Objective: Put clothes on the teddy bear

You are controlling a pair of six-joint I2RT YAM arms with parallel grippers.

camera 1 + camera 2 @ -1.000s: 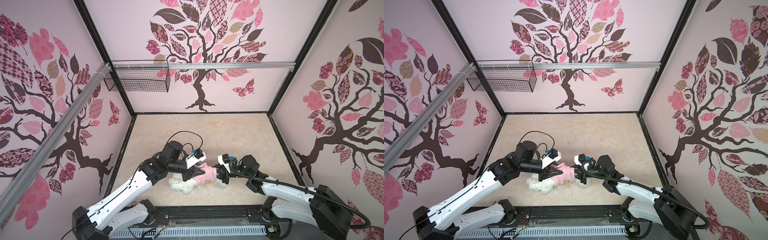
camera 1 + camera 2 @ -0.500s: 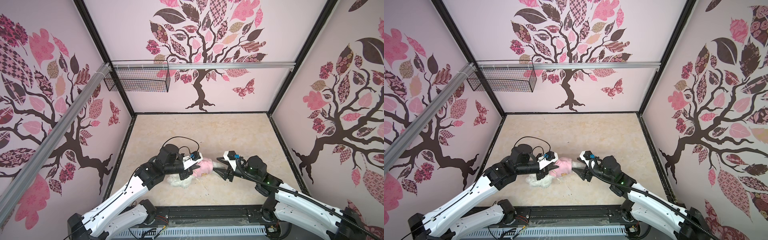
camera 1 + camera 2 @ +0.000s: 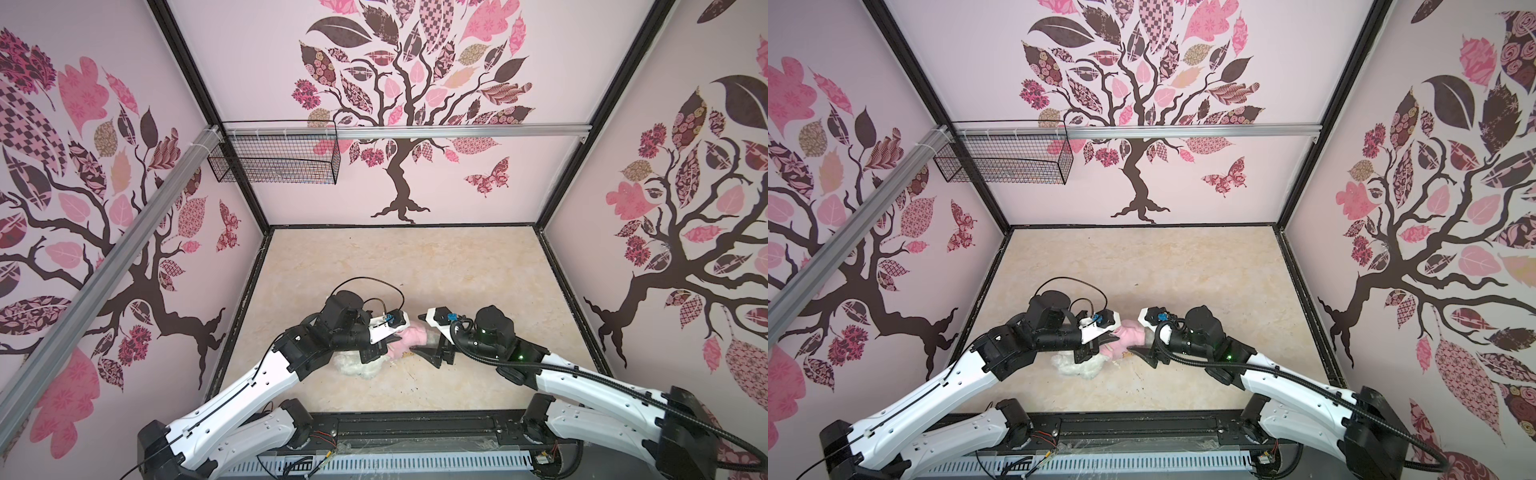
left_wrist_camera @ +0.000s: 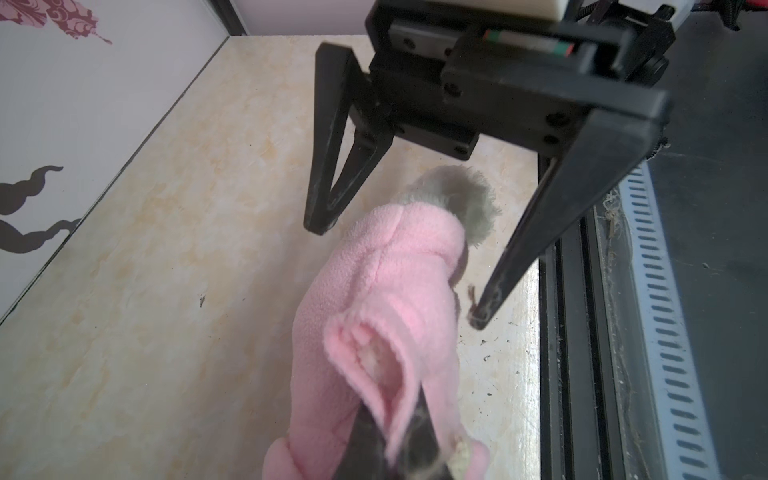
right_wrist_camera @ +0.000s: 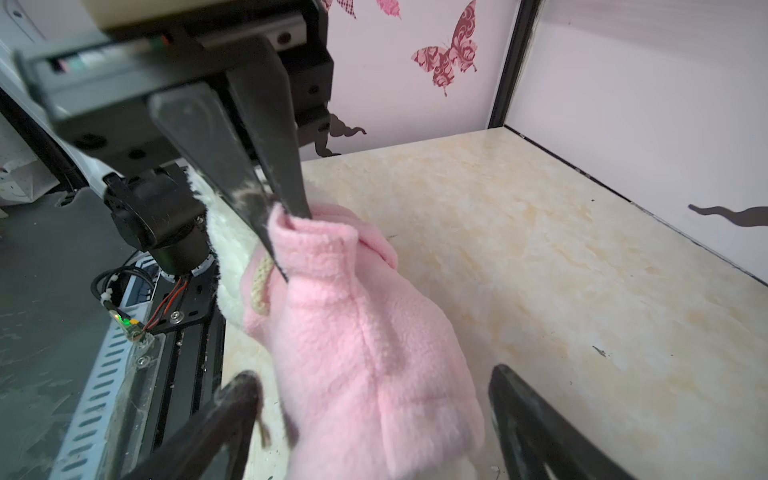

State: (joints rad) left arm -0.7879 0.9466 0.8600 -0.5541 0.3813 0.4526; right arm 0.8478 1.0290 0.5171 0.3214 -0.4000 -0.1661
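Note:
The teddy bear (image 3: 356, 366) (image 3: 1077, 365) lies near the table's front edge, its white fur showing below and left of the pink shirt (image 3: 411, 337) (image 3: 1128, 337) pulled over part of it. My left gripper (image 3: 391, 344) (image 3: 1106, 343) (image 4: 390, 440) is shut on a fold of the shirt's (image 4: 386, 282) edge, seen pinched in the right wrist view (image 5: 291, 222). My right gripper (image 3: 426, 336) (image 3: 1142, 337) (image 5: 374, 395) is open, one finger on each side of the shirt's (image 5: 353, 332) far end without touching it. Grey-white fur (image 4: 457, 195) pokes out there. A beige patch (image 5: 259, 286) shows beside the bear's fur (image 5: 228, 249).
A black wire basket (image 3: 274, 162) hangs on the rail at the back left. The black front rail (image 3: 415, 424) runs in front of the bear. The marbled table (image 3: 415, 266) stretches behind both arms, with patterned walls on three sides.
My right gripper has let go of the shirt and opened wide. My left gripper has closed on the shirt's edge.

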